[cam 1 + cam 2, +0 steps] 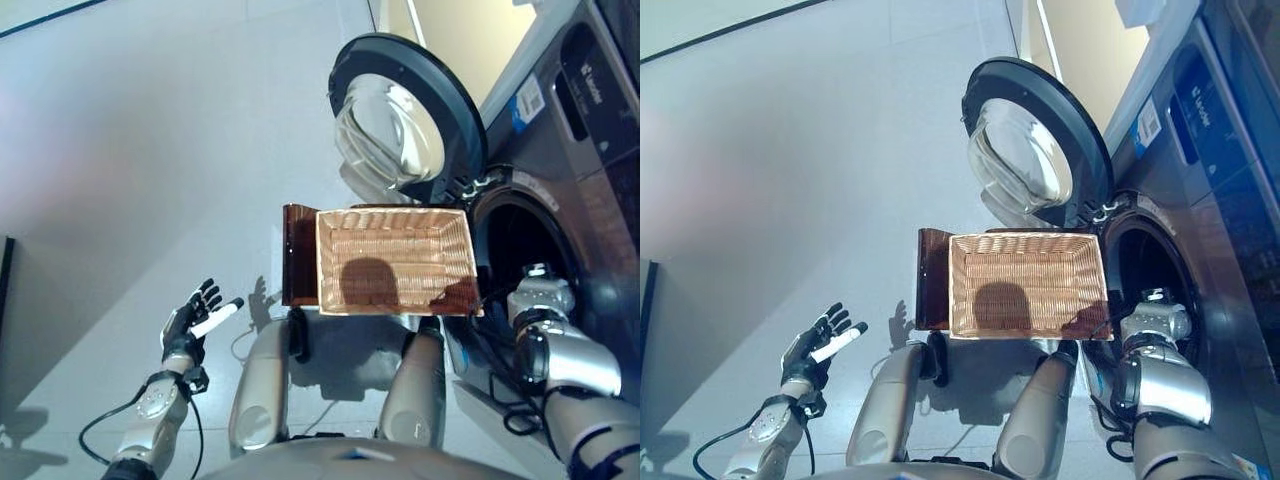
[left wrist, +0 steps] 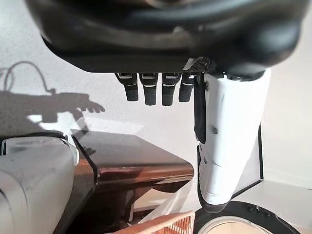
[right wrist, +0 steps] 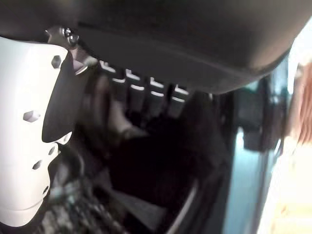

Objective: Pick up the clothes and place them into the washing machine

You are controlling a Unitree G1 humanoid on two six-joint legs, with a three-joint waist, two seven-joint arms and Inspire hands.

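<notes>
The shallow wicker basket [image 1: 395,262] rests on the low dark brown box [image 1: 298,255] beside the washing machine [image 1: 590,150] and holds no clothes. The machine's round door [image 1: 405,120] stands open. My right arm reaches into the drum opening [image 1: 520,240]. In the right wrist view my right hand [image 3: 141,90] is inside the dark drum with relaxed fingers and holds nothing. A dark bundle of clothes [image 3: 161,161] lies in the drum just past the fingers. My left hand [image 1: 195,315] is open and empty, held over the floor to the left of the box.
Grey tiled floor [image 1: 150,150] spreads to the left and behind. The box's corner [image 2: 141,168] and the basket's rim [image 2: 165,225] show in the left wrist view. A cream cabinet [image 1: 470,30] stands beside the machine.
</notes>
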